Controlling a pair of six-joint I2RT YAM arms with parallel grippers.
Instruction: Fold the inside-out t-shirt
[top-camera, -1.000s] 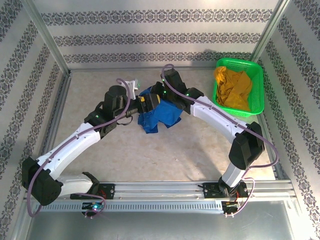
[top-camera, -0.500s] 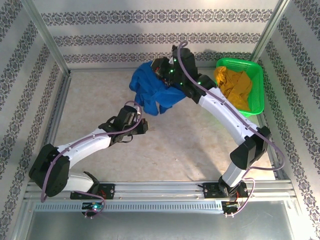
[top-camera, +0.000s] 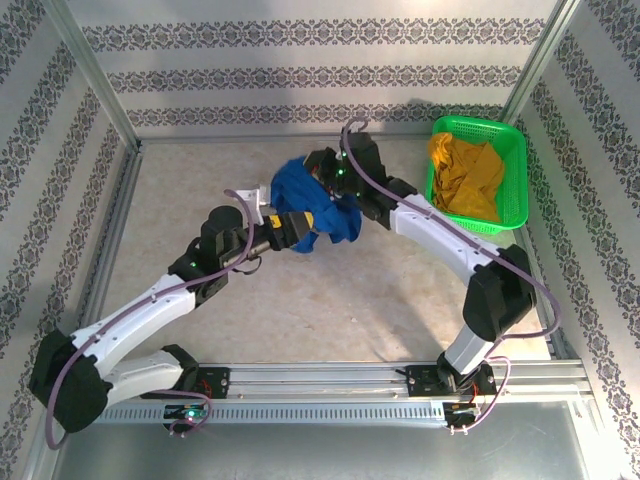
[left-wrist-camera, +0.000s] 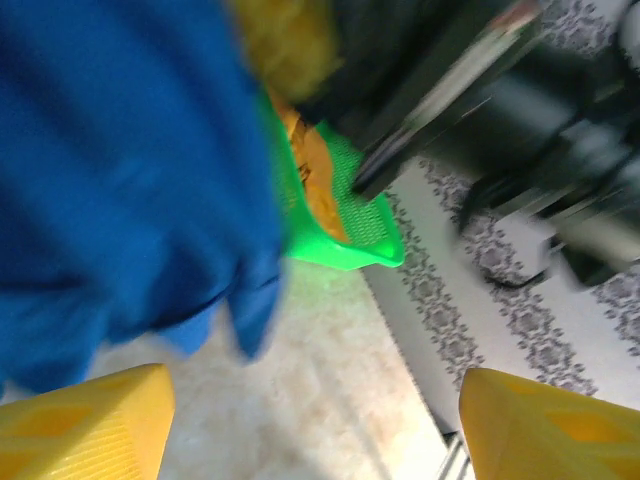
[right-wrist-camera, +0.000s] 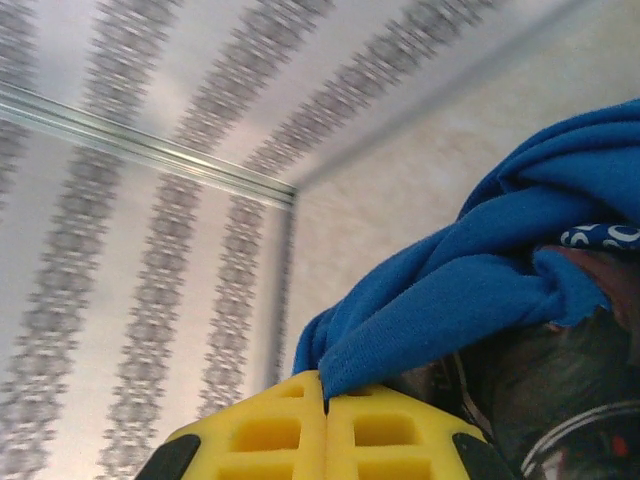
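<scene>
Pinching a fold of the blue t-shirt (right-wrist-camera: 470, 300), the right fingers (right-wrist-camera: 260, 435) are pressed together, and we see the cloth emerge from the seam between their two yellow pads. Outward from that grip the t-shirt hangs in a bunched, crumpled mass, with a small patch of white markings showing at its edge beside the dark wrist. In the overhead view we find the same bundle (top-camera: 300, 190) over the far middle of the table (top-camera: 226, 302), just left of the right arm's wrist.

The left fingers (left-wrist-camera: 80, 425) stand wide apart with nothing between them. We see bare table in the gap and the t-shirt hanging ahead of them, to the upper left. From above, they sit at the lower edge of the bundle; whether they touch it we cannot tell.

A green basket (top-camera: 513, 140) stands at the far right of the table, apart from the t-shirt, with a mustard-yellow garment (top-camera: 465, 175) heaped inside.
</scene>
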